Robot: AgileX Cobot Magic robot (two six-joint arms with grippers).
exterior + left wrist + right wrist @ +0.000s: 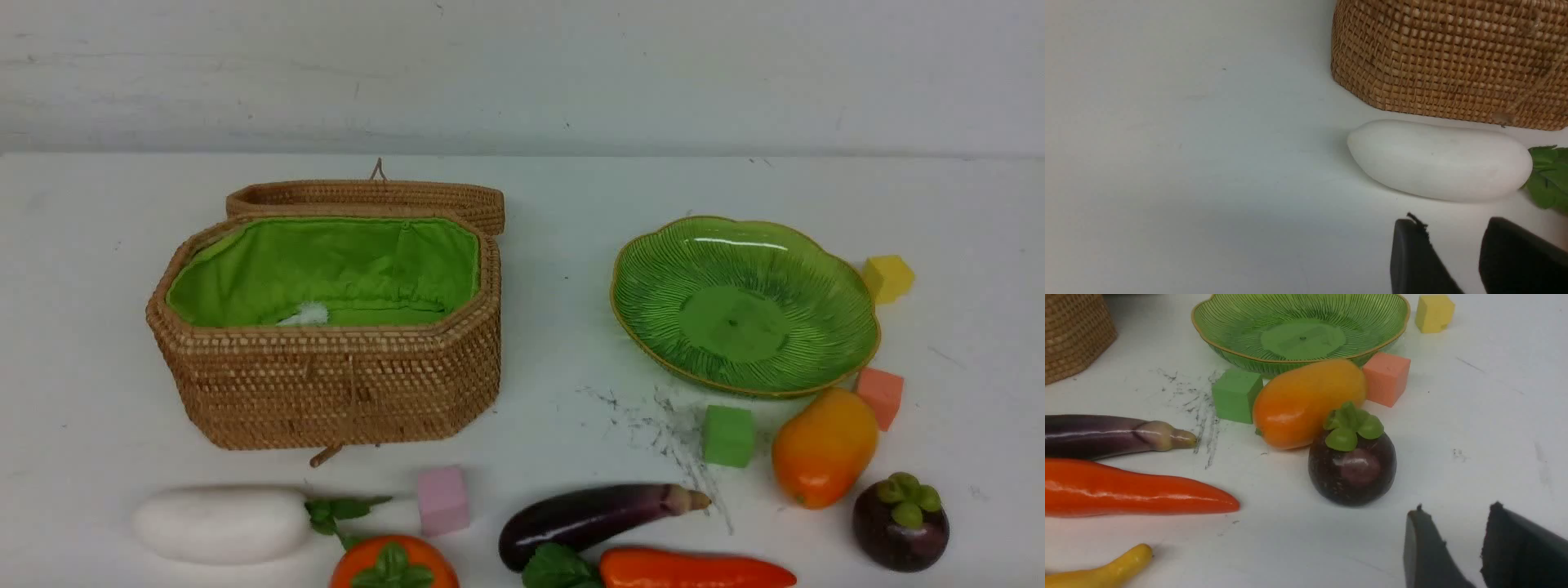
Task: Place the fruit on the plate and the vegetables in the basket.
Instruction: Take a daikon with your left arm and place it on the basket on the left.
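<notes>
The wicker basket [326,384] stands open at the left, green lining showing. The green plate [743,314] is empty at the right. Near the front lie the white radish [224,525], persimmon [393,565], eggplant [592,516], orange-red carrot piece [694,570], mango [823,447] and mangosteen [900,523]. A banana tip [1106,571] shows in the right wrist view. My left gripper [1453,222] is open and empty, just short of the radish [1439,159]. My right gripper [1455,512] is open and empty, beside the mangosteen [1352,465]. Neither gripper shows in the front view.
Foam cubes lie about: pink [442,500] by the radish leaves, green [728,435] and salmon [880,396] in front of the plate, yellow [888,278] at its right. The basket lid [367,198] lies open behind the basket. Black scuff marks [661,433] mark the table.
</notes>
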